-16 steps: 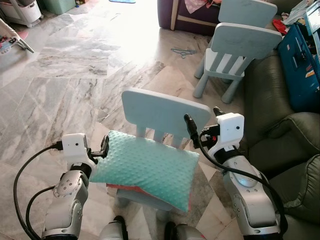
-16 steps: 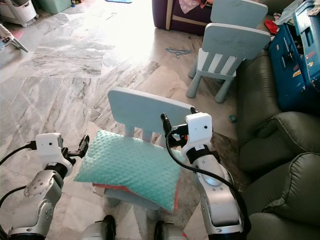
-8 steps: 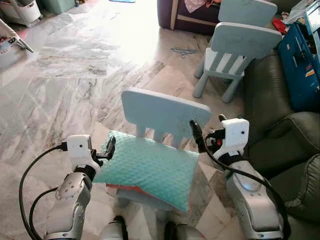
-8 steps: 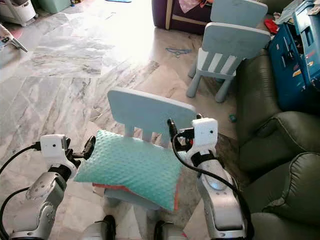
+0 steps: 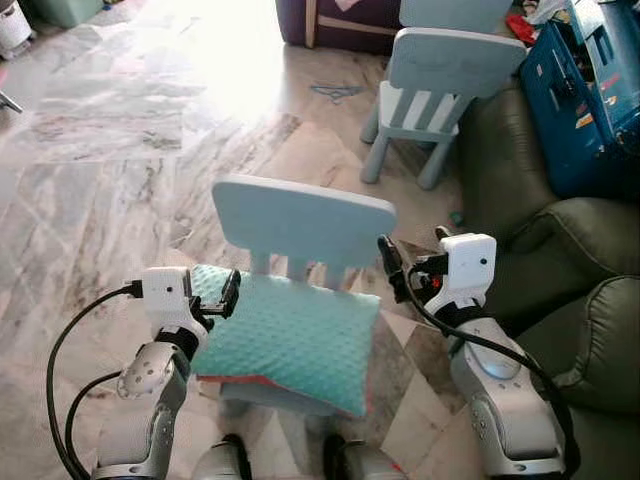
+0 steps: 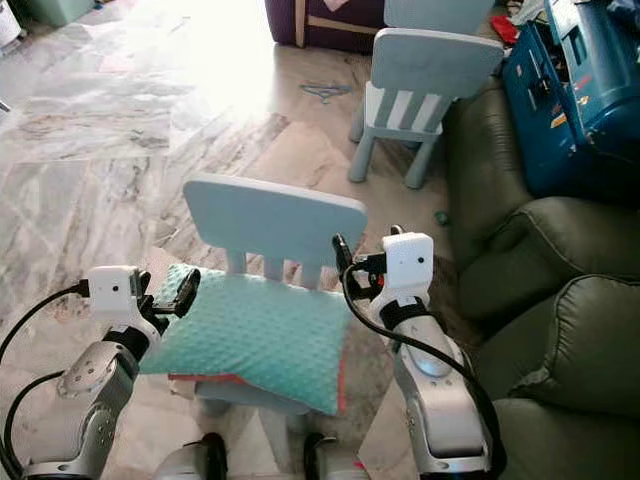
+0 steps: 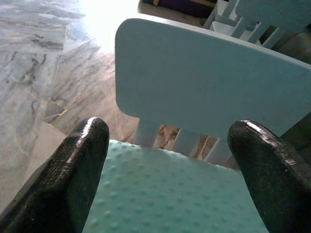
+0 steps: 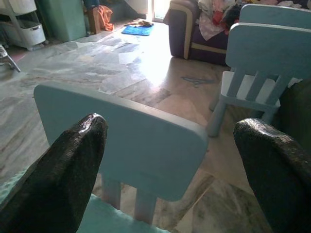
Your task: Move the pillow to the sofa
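The pillow lies on the chair, not yet gripped, with the spread-fingered left gripper at its 9 o'clock edge, the open right gripper at 2 o'clock, and the sofa at 3 o'clock awaiting it.

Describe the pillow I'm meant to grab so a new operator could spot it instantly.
Start at the dark green sofa on the robot's right, then move left to the nearer small pale blue chair, directly ahead. The pillow lies on its seat, between the left gripper and right gripper. It is mint green with a dotted texture and a red underside edge.
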Robot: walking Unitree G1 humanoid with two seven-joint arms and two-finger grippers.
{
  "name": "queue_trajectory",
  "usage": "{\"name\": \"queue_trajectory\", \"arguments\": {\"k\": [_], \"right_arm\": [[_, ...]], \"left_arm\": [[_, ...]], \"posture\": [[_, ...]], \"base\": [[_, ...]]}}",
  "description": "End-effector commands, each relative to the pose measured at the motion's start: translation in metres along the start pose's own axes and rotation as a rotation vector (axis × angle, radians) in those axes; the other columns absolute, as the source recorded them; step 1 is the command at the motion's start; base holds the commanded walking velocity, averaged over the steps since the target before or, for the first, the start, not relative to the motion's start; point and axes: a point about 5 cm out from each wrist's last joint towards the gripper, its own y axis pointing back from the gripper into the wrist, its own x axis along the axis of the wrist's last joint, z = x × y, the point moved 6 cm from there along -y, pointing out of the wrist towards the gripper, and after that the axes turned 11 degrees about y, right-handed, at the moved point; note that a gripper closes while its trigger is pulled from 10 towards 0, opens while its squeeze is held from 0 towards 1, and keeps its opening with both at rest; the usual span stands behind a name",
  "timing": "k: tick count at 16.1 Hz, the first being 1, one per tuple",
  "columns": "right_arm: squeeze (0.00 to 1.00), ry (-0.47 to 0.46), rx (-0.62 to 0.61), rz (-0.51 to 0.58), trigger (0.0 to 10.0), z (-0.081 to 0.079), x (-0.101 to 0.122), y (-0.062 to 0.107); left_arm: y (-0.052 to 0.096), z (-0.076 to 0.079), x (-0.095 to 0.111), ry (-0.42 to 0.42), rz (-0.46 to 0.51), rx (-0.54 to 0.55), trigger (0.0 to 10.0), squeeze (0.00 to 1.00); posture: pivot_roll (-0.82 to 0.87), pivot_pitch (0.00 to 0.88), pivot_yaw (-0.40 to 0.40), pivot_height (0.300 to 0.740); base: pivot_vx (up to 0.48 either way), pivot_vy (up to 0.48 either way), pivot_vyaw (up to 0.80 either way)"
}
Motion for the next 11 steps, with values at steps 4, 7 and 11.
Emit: {"name": "queue_trajectory", "arguments": {"k": [4, 7, 11], "right_arm": [[0.00, 0.000, -0.002, 0.005, 10.0, 0.0018, 0.0021, 0.0022], [0.00, -0.001, -0.002, 0.001, 10.0, 0.0015, 0.0011, 0.0025], [0.00, -0.001, 0.000, 0.000, 10.0, 0.0013, 0.0010, 0.0022]], "left_arm": [[0.0025, -0.0004, -0.0018, 0.009, -0.011, -0.003, 10.0, 0.00], [0.0023, 0.0039, -0.0038, 0.016, -0.024, -0.024, 10.0, 0.00], [0.0030, 0.0068, -0.0057, 0.030, -0.029, -0.030, 10.0, 0.00]], "posture": [[-0.03, 0.240, -0.058, 0.740], [-0.03, 0.240, -0.060, 0.740], [-0.03, 0.239, -0.061, 0.740]], "base": [[0.000, 0.000, 0.00], [0.000, 0.000, 0.00], [0.000, 0.000, 0.00]]}}
